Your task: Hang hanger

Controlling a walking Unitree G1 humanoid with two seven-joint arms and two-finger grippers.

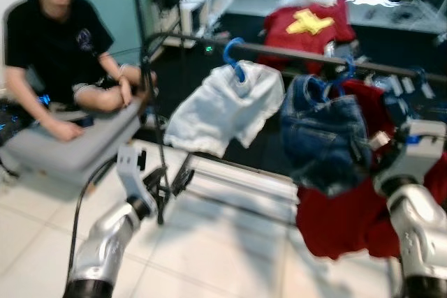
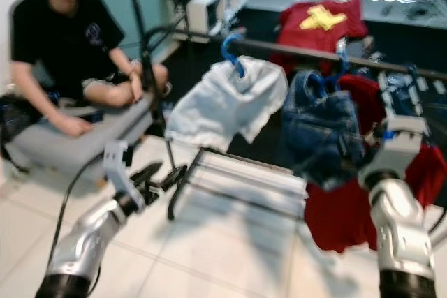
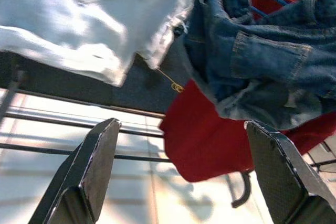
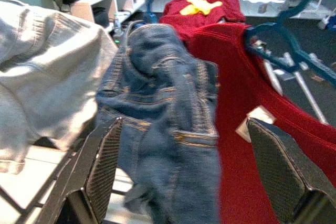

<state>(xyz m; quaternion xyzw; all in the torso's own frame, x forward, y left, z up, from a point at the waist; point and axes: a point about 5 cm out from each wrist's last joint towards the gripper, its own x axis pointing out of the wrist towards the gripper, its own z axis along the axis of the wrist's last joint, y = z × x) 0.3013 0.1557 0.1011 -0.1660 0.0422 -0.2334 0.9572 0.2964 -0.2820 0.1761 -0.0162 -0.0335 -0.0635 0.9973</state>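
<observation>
Denim shorts (image 1: 325, 137) hang on a blue hanger (image 1: 335, 75) from the rack's rail (image 1: 293, 52), beside white shorts (image 1: 227, 106) — right gripper (image 4: 184, 171) spread wide before them, left gripper (image 3: 178, 171) likewise released, low

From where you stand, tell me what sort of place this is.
Probably a room in a home used for drying laundry: a clothes rack holds white shorts and denim shorts on blue hangers, the floor is pale tile, and a person sits nearby.
</observation>
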